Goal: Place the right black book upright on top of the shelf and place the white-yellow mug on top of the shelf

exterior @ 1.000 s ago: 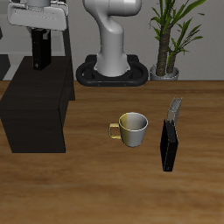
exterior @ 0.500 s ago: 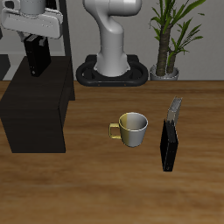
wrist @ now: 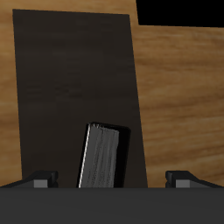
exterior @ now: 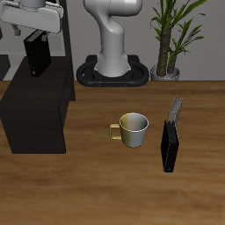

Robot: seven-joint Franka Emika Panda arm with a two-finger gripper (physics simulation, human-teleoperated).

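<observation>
We see the right black book (exterior: pixel 38 55) standing on the shelf (exterior: pixel 35 110), gripper (exterior: pixel 33 33) released above it; white-yellow mug (exterior: pixel 133 129) waits on the desk (exterior: pixel 114 189).

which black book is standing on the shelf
The black book under the hand, upright on the shelf. The other black book stands on the table.

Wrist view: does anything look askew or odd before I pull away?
Slightly. The right black book stands upright on the shelf, free between the fingers of the open gripper, but turned a little out of square with the shelf's edges. The white-yellow mug sits upright on the table; nothing spilled.
</observation>
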